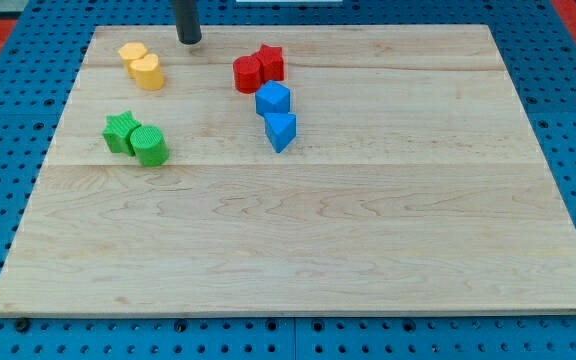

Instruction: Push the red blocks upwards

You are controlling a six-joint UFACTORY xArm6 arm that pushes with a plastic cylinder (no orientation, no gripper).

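Two red blocks sit touching near the view's top centre: a rounded red block [247, 74] on the left and a red star block [270, 62] on the right. My tip [189, 40] rests on the wooden board [308, 240] near its top edge, up and to the left of the red blocks, apart from them, and to the right of the yellow blocks.
Two yellow blocks [142, 65] touch at the top left. A green star [121, 131] and a green cylinder [150, 146] touch at the left. A blue block [273, 99] and a blue wedge-like block [280, 131] sit just below the red ones.
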